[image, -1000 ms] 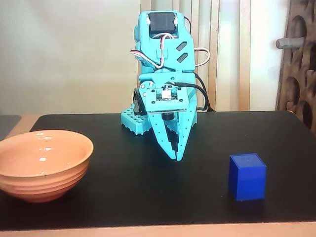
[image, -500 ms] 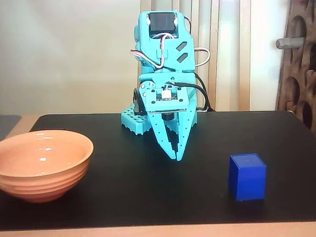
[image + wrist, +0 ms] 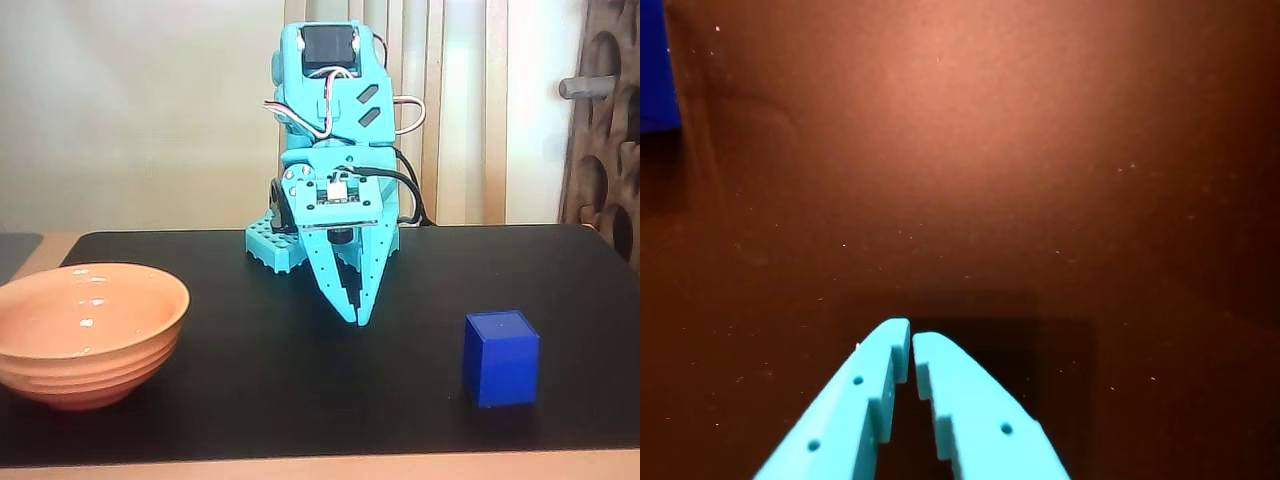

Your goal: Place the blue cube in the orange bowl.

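One blue cube [image 3: 500, 357], one orange bowl [image 3: 88, 333], one arm [image 3: 333, 170].

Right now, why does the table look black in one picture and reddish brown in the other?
Fixed view: even daylight, the mat reads black, and the orange bowl shows small glare spots. Wrist view: close and dim, with a warm colour cast and a bright patch up top; the closed tool looks sharp.

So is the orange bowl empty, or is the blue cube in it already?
Empty. The orange bowl shows only its bare glossy inside, and the blue cube sits on the black table far to its right in the fixed view.
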`<control>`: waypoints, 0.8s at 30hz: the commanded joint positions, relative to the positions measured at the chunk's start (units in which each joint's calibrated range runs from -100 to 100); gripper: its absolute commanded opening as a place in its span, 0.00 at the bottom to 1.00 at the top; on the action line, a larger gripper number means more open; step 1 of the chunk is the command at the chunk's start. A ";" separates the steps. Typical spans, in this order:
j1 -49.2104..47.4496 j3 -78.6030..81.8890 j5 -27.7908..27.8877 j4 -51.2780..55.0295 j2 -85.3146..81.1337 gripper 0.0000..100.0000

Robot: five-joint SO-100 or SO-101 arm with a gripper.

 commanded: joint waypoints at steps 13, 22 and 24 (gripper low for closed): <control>0.34 0.54 0.05 0.10 -0.85 0.15; 0.34 0.54 0.31 0.10 -0.85 0.34; 0.64 0.54 0.78 0.19 -0.85 0.34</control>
